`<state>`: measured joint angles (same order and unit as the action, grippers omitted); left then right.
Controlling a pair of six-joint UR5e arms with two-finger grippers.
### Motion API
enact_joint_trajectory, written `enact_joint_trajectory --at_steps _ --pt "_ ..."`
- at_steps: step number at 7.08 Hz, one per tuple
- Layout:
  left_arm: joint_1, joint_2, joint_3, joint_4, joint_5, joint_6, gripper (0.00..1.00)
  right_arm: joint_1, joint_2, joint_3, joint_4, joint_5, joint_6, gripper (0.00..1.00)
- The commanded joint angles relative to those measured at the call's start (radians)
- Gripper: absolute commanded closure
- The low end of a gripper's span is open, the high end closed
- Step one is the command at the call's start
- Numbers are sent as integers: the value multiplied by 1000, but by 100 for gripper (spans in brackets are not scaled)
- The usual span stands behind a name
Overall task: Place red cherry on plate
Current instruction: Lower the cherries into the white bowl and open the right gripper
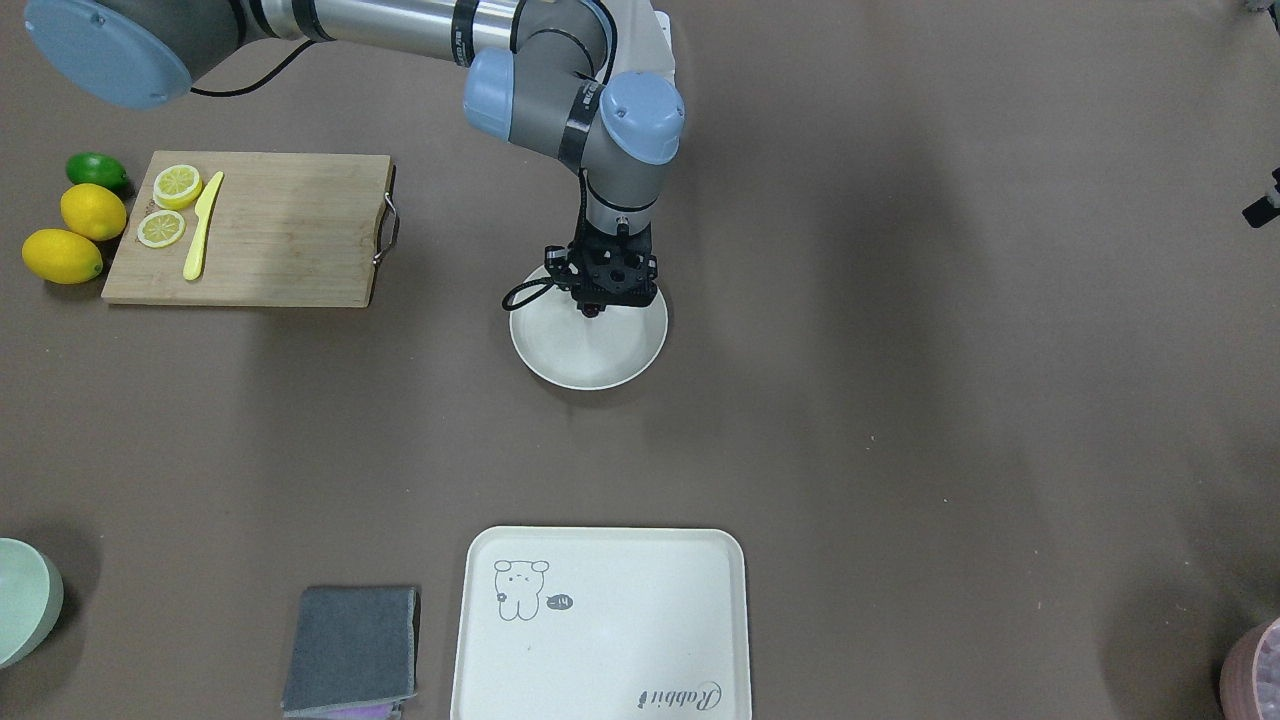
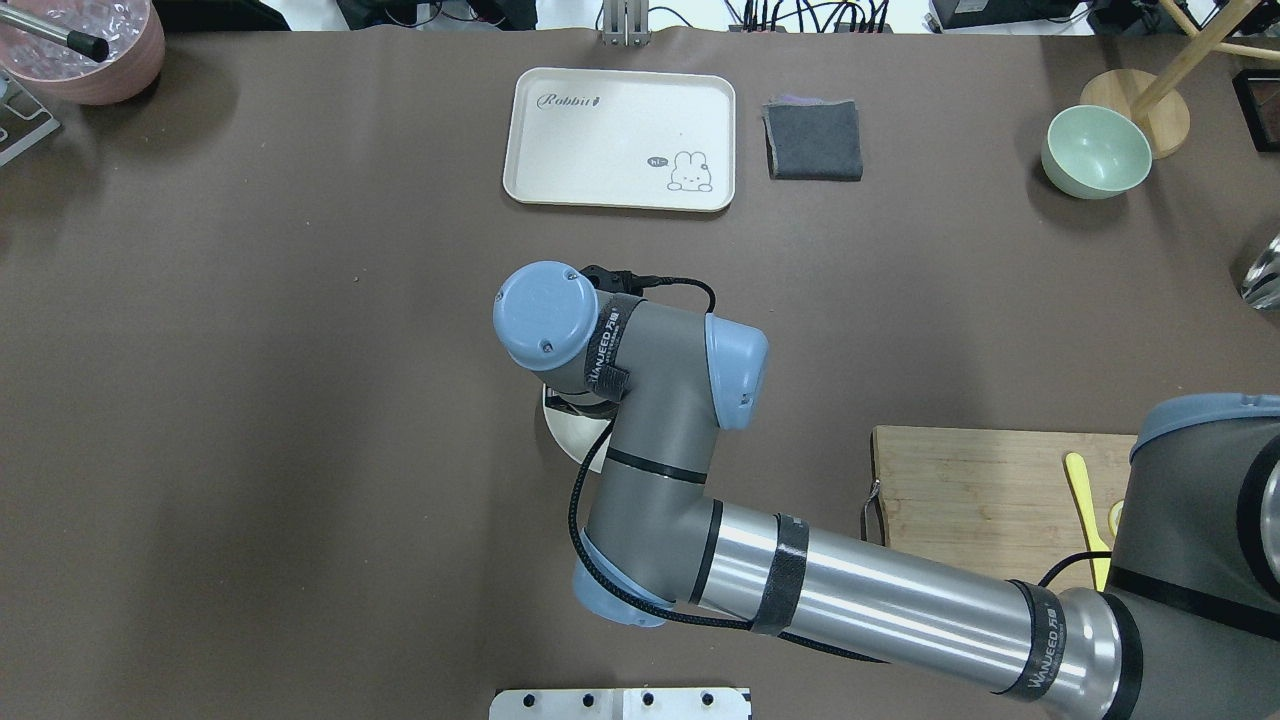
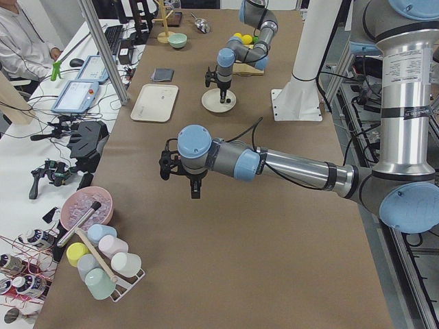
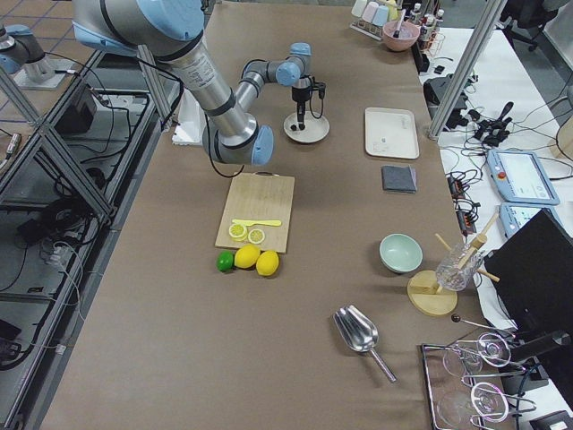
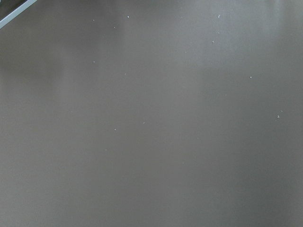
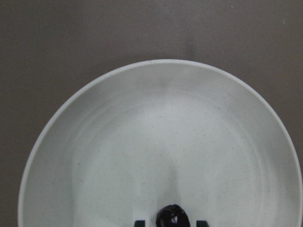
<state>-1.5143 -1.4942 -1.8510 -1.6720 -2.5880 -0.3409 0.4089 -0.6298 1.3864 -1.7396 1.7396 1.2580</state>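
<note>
The off-white plate point(image 1: 588, 350) lies mid-table, and the right wrist view fills with its rim point(image 6: 61, 118). My right gripper point(image 1: 597, 306) points straight down over the plate's robot side, opening around the red cherry point(image 6: 173, 217). The cherry is a glossy, near-black blob between the two fingertips point(image 6: 138, 222), just above the plate floor, and shows as a dark red dot point(image 1: 592, 311) under the gripper. In the overhead view the arm hides the cherry and most of the plate point(image 2: 566, 430). My left gripper point(image 3: 195, 189) hangs over bare table, and I cannot tell whether it is open.
A wooden cutting board point(image 1: 300, 230) carries lemon slices point(image 1: 177, 185) and a yellow knife point(image 1: 200, 225), with lemons point(image 1: 92, 211) and a lime point(image 1: 96, 170) beside it. A cream tray point(image 1: 600, 620), grey cloth point(image 1: 352, 650) and green bowl point(image 1: 25, 598) line the operators' edge.
</note>
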Motion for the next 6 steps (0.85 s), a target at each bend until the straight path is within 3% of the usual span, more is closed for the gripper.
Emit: enact_joint_trajectory --at_steps 1,2,4,5,6 --pt "-4 0 -8 0 -1 0 3 22 1 34 -8 9 -12 0" --pt "-4 0 -10 0 -3 -1 2 39 -5 105 -47 27 -15 0" --pt "5 3 -7 0 -12 0 3 102 -30 364 -292 119 -58 0" --pt "8 8 -10 -2 -11 2 3 141 -129 537 -373 145 -116 0" --pt "8 15 2 0 -12 66 3 231 -272 662 -380 173 -203 0"
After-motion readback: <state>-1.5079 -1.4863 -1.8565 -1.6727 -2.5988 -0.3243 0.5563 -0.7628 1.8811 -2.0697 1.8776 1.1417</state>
